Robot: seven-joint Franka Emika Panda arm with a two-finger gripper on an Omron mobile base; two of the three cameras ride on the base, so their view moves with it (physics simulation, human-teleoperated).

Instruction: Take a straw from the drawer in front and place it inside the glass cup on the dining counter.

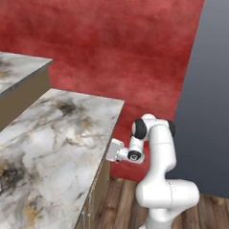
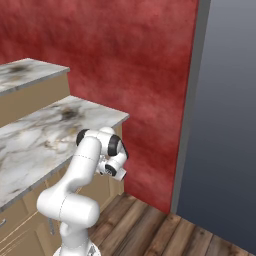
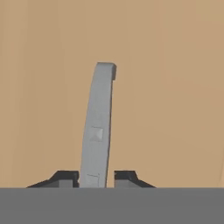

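In the left base view, a raised tabletop [image 1: 16, 72] of veined marble stood at the far left, with a tan wood side under it. Beside it, lower and nearer, the marble-topped tabletop [image 1: 57, 146] stretched toward the red wall [image 1: 121, 40]. Along its right side ran tan cabinet fronts with slim grey handles. The white arm [image 1: 155, 186] rose from the lower right over the wooden floor [image 1: 125, 203], bent at its dark joints, and reached left so that its wrist met the cabinet side just below the marble edge. A grey wall panel [image 1: 213, 93] filled the right.

In the right base view, the same two tabletops lay to the left, the arm rose at the lower left, and its hand pointed into the cabinet side beneath the marble edge.

In the hand view, the drawer [image 3: 175, 87] front showed as a plain tan panel close to the camera. A grey bar handle [image 3: 98, 127] ran up its middle, slightly bowed. The end effector [image 3: 95, 179] sat at the handle's near end, its two dark fingertips [image 3: 65, 177] one on each side of the bar, with a small gap between the bar and the right one.

The drawer front faced the camera flat, and whether the drawer stood shut or ajar could not be told.
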